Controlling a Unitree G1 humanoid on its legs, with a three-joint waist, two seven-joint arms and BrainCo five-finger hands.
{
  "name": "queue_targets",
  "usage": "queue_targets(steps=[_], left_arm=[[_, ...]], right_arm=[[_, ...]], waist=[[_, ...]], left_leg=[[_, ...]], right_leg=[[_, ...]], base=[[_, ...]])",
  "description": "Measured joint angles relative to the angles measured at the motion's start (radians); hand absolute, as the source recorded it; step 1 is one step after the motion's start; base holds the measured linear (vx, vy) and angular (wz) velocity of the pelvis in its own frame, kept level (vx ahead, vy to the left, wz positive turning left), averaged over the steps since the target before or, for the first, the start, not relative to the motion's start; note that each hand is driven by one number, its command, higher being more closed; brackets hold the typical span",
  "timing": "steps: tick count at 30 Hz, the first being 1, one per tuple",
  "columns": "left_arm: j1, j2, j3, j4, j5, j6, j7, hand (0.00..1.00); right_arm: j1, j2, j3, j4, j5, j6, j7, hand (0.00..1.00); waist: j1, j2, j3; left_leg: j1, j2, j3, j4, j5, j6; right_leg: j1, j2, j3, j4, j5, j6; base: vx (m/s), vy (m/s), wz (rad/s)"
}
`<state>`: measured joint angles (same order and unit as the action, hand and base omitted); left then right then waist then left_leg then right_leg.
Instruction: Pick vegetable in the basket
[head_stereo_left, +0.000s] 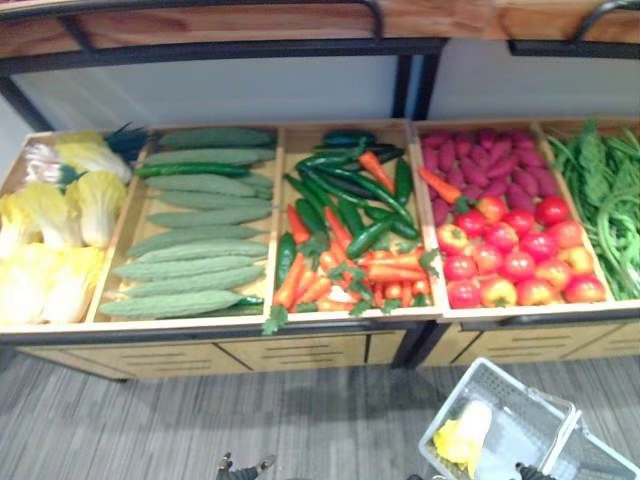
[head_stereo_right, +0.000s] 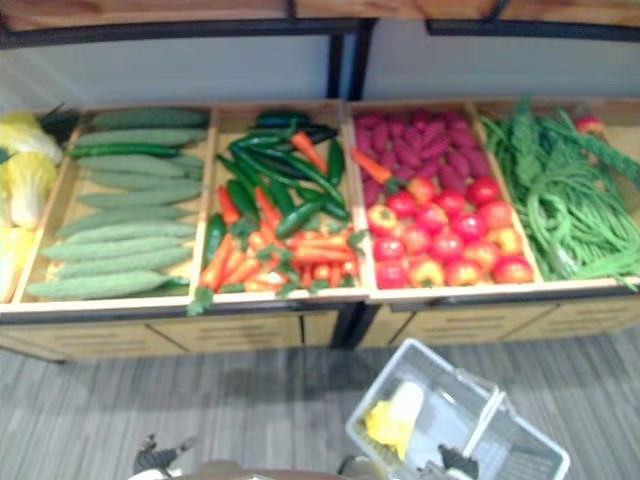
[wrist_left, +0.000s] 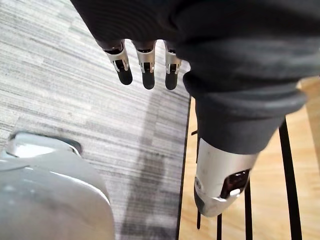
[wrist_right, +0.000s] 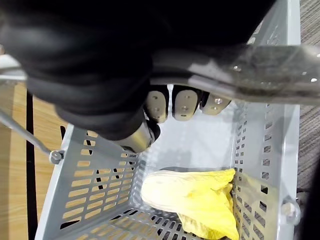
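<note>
A pale grey perforated basket hangs low at the right, in front of the vegetable stand. My right hand is shut on its metal handle, fingers curled under the bar. One yellow-white cabbage lies on the basket's bottom, also seen from above as the cabbage. My left hand hangs open over the grey floor with straight fingers and nothing in it; the left hand shows at the bottom edge.
The wooden stand holds crates of cabbages, long green cucumbers, green peppers and carrots, tomatoes with purple sweet potatoes, and green beans. A shelf rail runs above. Grey striped floor lies in front.
</note>
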<state>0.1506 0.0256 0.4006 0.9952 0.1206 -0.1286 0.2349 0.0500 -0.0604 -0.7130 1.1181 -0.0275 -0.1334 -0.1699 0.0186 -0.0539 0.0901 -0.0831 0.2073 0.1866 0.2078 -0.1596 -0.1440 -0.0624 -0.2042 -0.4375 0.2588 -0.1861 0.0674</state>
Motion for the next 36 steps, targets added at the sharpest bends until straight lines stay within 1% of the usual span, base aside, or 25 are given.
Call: queue_targets(steps=[1,2,3,4,5,6,7,9,10,12,13,16,18,19,20,22,24,26,27,28,30,31,32,34,36], left_arm=[[0.004,-0.008,0.006,0.008,0.001,0.001,0.004,0.0],[0.002,-0.004,0.017,0.023,0.002,0.002,0.005,0.0],[0.004,0.004,0.031,0.034,0.001,0.003,0.005,0.0],[0.01,0.017,0.061,0.054,0.002,0.009,0.005,0.0],[0.011,0.019,0.08,0.064,0.001,0.01,0.006,0.0],[0.013,0.019,0.109,0.076,0.001,0.015,0.008,0.0],[0.017,0.015,0.146,0.08,-0.001,0.024,0.019,0.0],[0.012,0.018,0.173,0.078,-0.001,0.025,0.031,0.0],[0.002,0.023,0.206,0.072,-0.003,0.024,0.042,0.0],[-0.013,0.024,0.245,0.041,-0.039,0.023,0.083,0.0],[-0.013,0.024,0.257,0.004,-0.041,0.021,0.116,0.0],[-0.009,0.007,0.261,-0.126,-0.04,0.003,0.215,0.0],[-0.008,-0.01,0.261,-0.228,-0.039,-0.009,0.276,0.0],[-0.004,-0.022,0.254,-0.301,-0.04,-0.022,0.315,0.0],[0.0,-0.028,0.247,-0.339,-0.039,-0.026,0.332,0.0],[0.021,-0.056,0.199,-0.498,-0.036,-0.041,0.382,0.0],[0.042,-0.066,0.149,-0.605,-0.027,-0.055,0.404,0.0],[0.049,-0.07,0.116,-0.669,-0.018,-0.056,0.418,0.0],[0.061,-0.071,0.087,-0.731,-0.006,-0.059,0.426,0.0],[0.068,-0.068,0.06,-0.785,0.041,-0.059,0.431,0.0],[0.077,-0.058,0.021,-0.854,0.088,-0.061,0.436,0.0],[0.078,-0.043,-0.019,-0.912,0.151,-0.066,0.449,0.0],[0.077,-0.028,-0.042,-0.943,0.184,-0.069,0.457,0.0],[0.075,0.005,-0.068,-0.99,0.24,-0.081,0.464,0.0],[0.068,0.038,-0.089,-1.01,0.259,-0.092,0.466,0.0]], right_arm=[[-0.001,-0.004,-0.031,0.004,0.007,0.002,0.001,1.0],[-0.002,-0.001,-0.033,0.012,0.007,0.003,0.003,1.0],[-0.004,0.003,-0.035,0.021,0.007,0.003,0.006,1.0],[-0.01,0.011,-0.05,0.039,0.007,0.003,0.007,1.0],[-0.011,0.016,-0.065,0.039,0.006,0.003,0.007,1.0],[-0.009,0.019,-0.083,0.04,0.006,0.004,0.007,1.0],[-0.007,0.02,-0.104,0.046,0.006,0.012,0.007,1.0],[-0.004,0.019,-0.11,0.049,0.006,0.019,0.006,1.0],[-0.005,0.019,-0.112,0.05,0.006,0.02,0.006,1.0],[-0.007,0.019,-0.111,0.051,0.006,0.019,0.006,1.0],[-0.007,0.018,-0.104,0.055,0.006,0.018,0.003,1.0],[-0.003,0.011,-0.076,0.056,0.006,0.009,-0.004,1.0],[0.001,0.008,-0.052,0.055,0.006,-0.003,-0.015,1.0],[0.002,0.008,-0.032,0.054,0.006,-0.009,-0.022,1.0],[0.003,0.008,-0.023,0.054,0.006,-0.011,-0.024,1.0],[0.015,0.009,0.0,0.038,0.006,-0.011,-0.026,1.0],[0.016,0.009,0.016,0.03,0.006,-0.011,-0.029,1.0],[0.017,0.009,0.016,0.029,0.006,-0.011,-0.03,1.0],[0.019,0.009,0.017,0.027,0.006,-0.011,-0.031,1.0],[0.02,0.009,0.018,0.023,0.006,-0.011,-0.031,1.0],[0.023,0.008,0.024,0.017,0.006,-0.011,-0.032,1.0],[0.023,0.006,0.027,0.017,0.006,-0.013,-0.032,1.0],[0.023,0.004,0.031,0.017,0.006,-0.014,-0.032,1.0],[0.023,-0.004,0.047,0.017,0.006,-0.018,-0.032,1.0],[0.023,-0.012,0.057,0.017,0.006,-0.02,-0.031,1.0]], waist=[[0.001,0.009,-0.003],[-0.001,0.008,-0.009],[0.0,0.0,-0.013],[0.0,-0.025,-0.018],[-0.001,-0.03,-0.02],[-0.004,-0.031,-0.02],[-0.018,-0.028,-0.02],[-0.026,-0.027,-0.022],[-0.029,-0.024,-0.023],[-0.039,-0.02,-0.023],[-0.04,-0.016,-0.023],[-0.041,-0.002,-0.031],[-0.04,0.001,-0.033],[-0.039,0.001,-0.033],[-0.039,0.001,-0.033],[-0.034,0.002,-0.033],[-0.035,0.003,-0.032],[-0.035,0.004,-0.033],[-0.035,0.005,-0.033],[-0.035,0.008,-0.032],[-0.035,0.012,-0.033],[-0.036,0.017,-0.032],[-0.036,0.021,-0.033],[-0.039,0.028,-0.037],[-0.041,0.036,-0.037]], left_leg=[[0.005,-0.013,0.054,-0.091,0.094,0.008],[0.019,-0.019,0.056,-0.123,0.097,0.008],[0.035,-0.031,0.068,-0.161,0.099,0.008],[0.043,-0.049,0.088,-0.192,0.102,0.012],[0.045,-0.054,0.094,-0.194,0.103,0.013],[0.057,-0.059,0.105,-0.2,0.103,0.013],[0.078,-0.07,0.107,-0.208,0.103,0.013],[0.097,-0.077,0.108,-0.219,0.103,0.013],[0.106,-0.077,0.108,-0.232,0.103,0.013],[0.108,-0.077,0.106,-0.244,0.103,0.014],[0.108,-0.074,0.106,-0.246,0.104,0.015],[0.11,-0.072,0.103,-0.258,0.106,0.017],[0.111,-0.074,0.103,-0.26,0.106,0.018],[0.115,-0.075,0.103,-0.261,0.106,0.018],[0.119,-0.076,0.103,-0.262,0.106,0.018],[0.131,-0.078,0.104,-0.273,0.107,0.019],[0.138,-0.08,0.106,-0.276,0.107,0.02],[0.139,-0.08,0.106,-0.276,0.107,0.02],[0.139,-0.079,0.107,-0.276,0.107,0.02],[0.139,-0.079,0.108,-0.276,0.107,0.02],[0.141,-0.077,0.109,-0.276,0.107,0.02],[0.142,-0.076,0.113,-0.276,0.107,0.02],[0.143,-0.075,0.115,-0.276,0.107,0.02],[0.146,-0.073,0.129,-0.276,0.107,0.02],[0.156,-0.072,0.139,-0.276,0.106,0.02]], right_leg=[[0.001,0.008,0.007,-0.016,0.009,0.016],[0.001,0.012,0.013,-0.033,0.016,0.026],[0.001,0.011,0.032,-0.061,0.031,0.039],[0.005,0.009,0.062,-0.11,0.059,0.047],[0.007,0.008,0.068,-0.127,0.076,0.048],[0.018,0.009,0.081,-0.151,0.097,0.044],[0.039,0.004,0.101,-0.172,0.115,0.042],[0.052,-0.001,0.11,-0.177,0.116,0.042],[0.054,0.002,0.112,-0.178,0.116,0.042],[0.053,0.009,0.112,-0.18,0.117,0.042],[0.054,0.013,0.111,-0.185,0.117,0.042],[0.055,0.018,0.107,-0.188,0.117,0.042],[0.056,0.016,0.107,-0.188,0.117,0.042],[0.059,0.015,0.107,-0.188,0.117,0.042],[0.063,0.015,0.107,-0.188,0.117,0.042],[0.07,0.014,0.108,-0.188,0.117,0.042],[0.073,0.013,0.111,-0.188,0.117,0.042],[0.073,0.013,0.112,-0.187,0.117,0.042],[0.073,0.013,0.112,-0.187,0.117,0.042],[0.073,0.014,0.114,-0.187,0.117,0.042],[0.073,0.015,0.116,-0.187,0.117,0.042],[0.073,0.017,0.12,-0.187,0.117,0.042],[0.072,0.019,0.122,-0.187,0.117,0.042],[0.066,0.022,0.137,-0.187,0.117,0.042],[0.066,0.024,0.153,-0.188,0.117,0.042]], base=[[0.12,0.182,0.23],[0.09,0.131,-0.05],[0.09,0.164,-0.27],[0.08,0.17,-0.34],[0.09,0.199,-0.38],[0.08,0.129,-0.27],[0.09,0.133,-0.2],[0.08,0.071,-0.08],[0.06,0.02,-0.03],[0.04,0.007,0.01],[0.03,-0.018,0.0],[0.01,-0.012,0.02],[0.0,0.0,0.0],[0.0,0.0,0.0],[0.0,0.0,0.0],[0.0,0.0,0.0],[0.0,0.001,-0.02],[0.0,0.0,0.0],[0.0,0.0,0.0],[0.0,0.0,0.0],[0.0,-0.008,-0.02],[0.01,-0.021,-0.07],[0.0,-0.019,-0.08],[0.01,-0.017,-0.19],[0.01,-0.022,-0.23]])
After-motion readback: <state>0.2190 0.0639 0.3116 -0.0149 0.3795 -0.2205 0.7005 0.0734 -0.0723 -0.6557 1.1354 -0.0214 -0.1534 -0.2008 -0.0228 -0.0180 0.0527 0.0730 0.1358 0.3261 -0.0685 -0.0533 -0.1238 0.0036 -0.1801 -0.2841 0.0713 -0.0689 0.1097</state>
